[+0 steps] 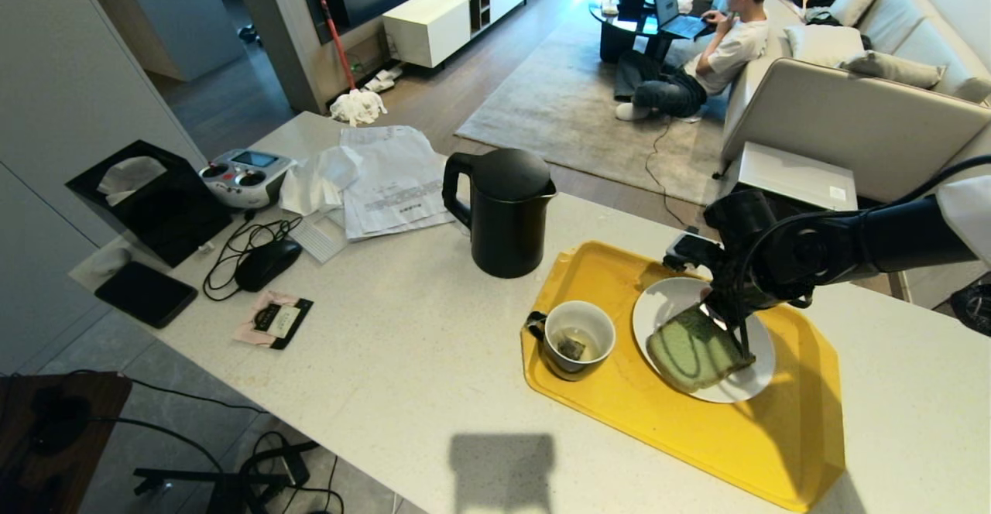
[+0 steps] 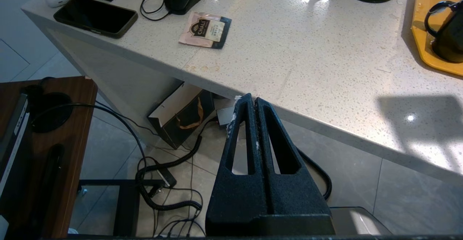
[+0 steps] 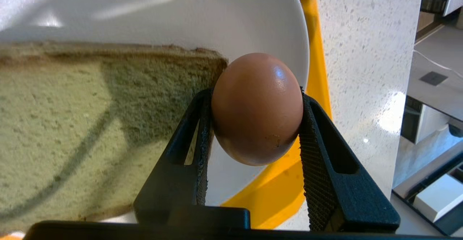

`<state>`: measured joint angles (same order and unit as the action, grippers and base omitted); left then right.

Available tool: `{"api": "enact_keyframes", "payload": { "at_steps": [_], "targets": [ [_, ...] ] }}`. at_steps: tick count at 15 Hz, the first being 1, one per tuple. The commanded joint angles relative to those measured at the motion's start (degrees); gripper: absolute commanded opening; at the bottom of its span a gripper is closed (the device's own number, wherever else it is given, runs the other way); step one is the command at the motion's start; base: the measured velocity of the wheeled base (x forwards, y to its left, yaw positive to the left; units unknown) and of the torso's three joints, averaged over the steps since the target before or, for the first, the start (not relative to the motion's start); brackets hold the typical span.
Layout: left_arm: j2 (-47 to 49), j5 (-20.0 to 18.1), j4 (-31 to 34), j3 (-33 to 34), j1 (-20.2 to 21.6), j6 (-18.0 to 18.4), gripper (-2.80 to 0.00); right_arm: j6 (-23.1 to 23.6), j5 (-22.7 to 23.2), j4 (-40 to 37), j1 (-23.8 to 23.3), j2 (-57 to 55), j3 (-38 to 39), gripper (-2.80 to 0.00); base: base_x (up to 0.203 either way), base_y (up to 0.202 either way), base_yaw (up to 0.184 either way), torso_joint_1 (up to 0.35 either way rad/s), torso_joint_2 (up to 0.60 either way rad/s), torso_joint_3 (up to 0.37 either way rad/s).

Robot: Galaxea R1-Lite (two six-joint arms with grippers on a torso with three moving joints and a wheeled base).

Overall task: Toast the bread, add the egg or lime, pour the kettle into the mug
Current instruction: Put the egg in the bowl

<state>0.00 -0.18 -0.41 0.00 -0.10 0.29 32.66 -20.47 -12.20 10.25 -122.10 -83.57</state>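
One egg (image 3: 257,108) clamped in right pincer (image 3: 253,124), just beside bread (image 1: 694,350) on plate (image 1: 755,378) — adding-egg step; next needs gentle lowering, then release.

home: sofa (image 1: 852,104), rug (image 1: 573,104), counter (image 1: 402,359)

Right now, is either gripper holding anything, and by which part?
The right gripper holds the egg, its fingers clamping its sides, above the plate. The left gripper is shut on nothing.
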Motion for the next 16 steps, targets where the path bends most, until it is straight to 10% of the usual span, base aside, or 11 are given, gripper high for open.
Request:
{"api": "enact_keyframes", "payload": {
  "at_steps": [1,4,6,16],
  "targets": [
    [0.00,0.00,-0.02,0.00,0.01,-0.03,-2.80,0.29,-0.92,0.08,0.21,-0.94,-0.11,-2.80,0.000,0.000,0.000,0.000,0.00,0.000],
    [0.00,0.00,-0.02,0.00,0.01,-0.03,-2.80,0.30,-1.24,-0.10,0.21,-1.03,-0.03,-2.80,0.000,0.000,0.000,0.000,0.00,0.000],
    [0.00,0.00,-0.02,0.00,0.01,-0.03,-2.80,0.21,-1.33,0.16,0.21,-0.95,0.01,0.00,0.000,0.000,0.000,0.000,0.00,0.000],
    [0.00,0.00,-0.02,0.00,0.01,-0.03,-2.80,0.38,-1.45,-0.22,0.21,6.13,3.93,0.00,0.000,0.000,0.000,0.000,0.00,0.000]
  ]
}}
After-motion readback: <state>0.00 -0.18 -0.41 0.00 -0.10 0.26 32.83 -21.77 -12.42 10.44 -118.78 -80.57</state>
